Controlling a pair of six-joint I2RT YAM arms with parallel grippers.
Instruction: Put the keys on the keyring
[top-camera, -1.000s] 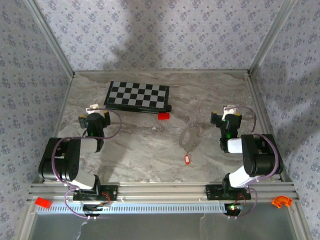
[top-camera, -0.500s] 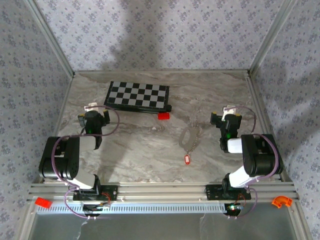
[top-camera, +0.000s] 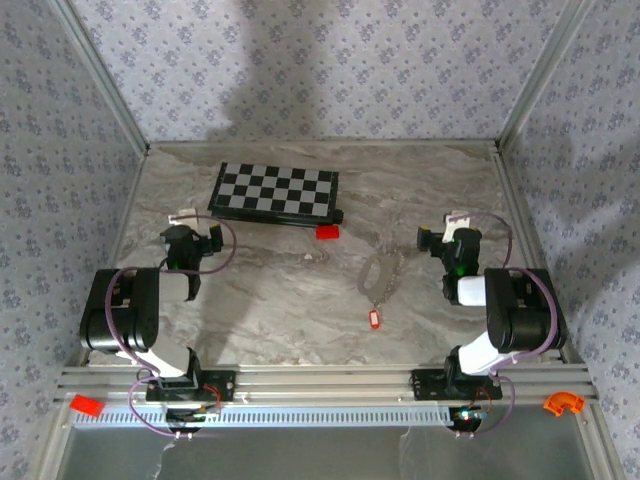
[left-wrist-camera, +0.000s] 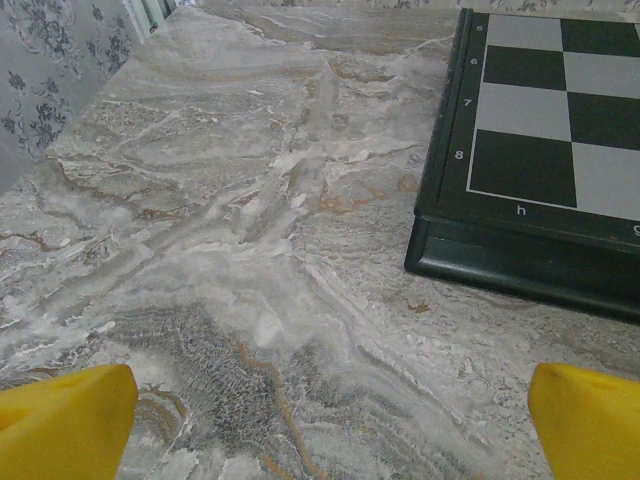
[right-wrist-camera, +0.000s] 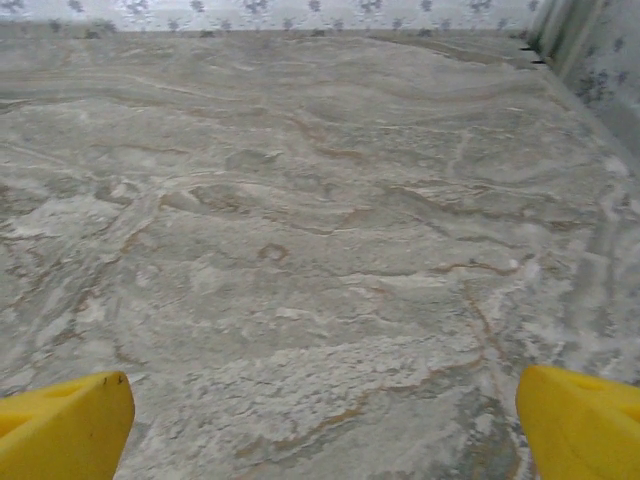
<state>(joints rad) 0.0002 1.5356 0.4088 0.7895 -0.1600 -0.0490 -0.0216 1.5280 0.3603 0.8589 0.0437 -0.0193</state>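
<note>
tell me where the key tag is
In the top view, the red key tag lies right of centre on the table, at the near end of the chain loop.

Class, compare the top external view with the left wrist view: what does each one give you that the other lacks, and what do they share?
Top external: the keyring chain lying in a narrow loop, the red key tag by its near end, a red block, and both arms. Left wrist: coordinate marks printed along the chessboard border, and the left gripper with its yellow fingertips wide apart. Shared: the chessboard and the marble table.
</note>
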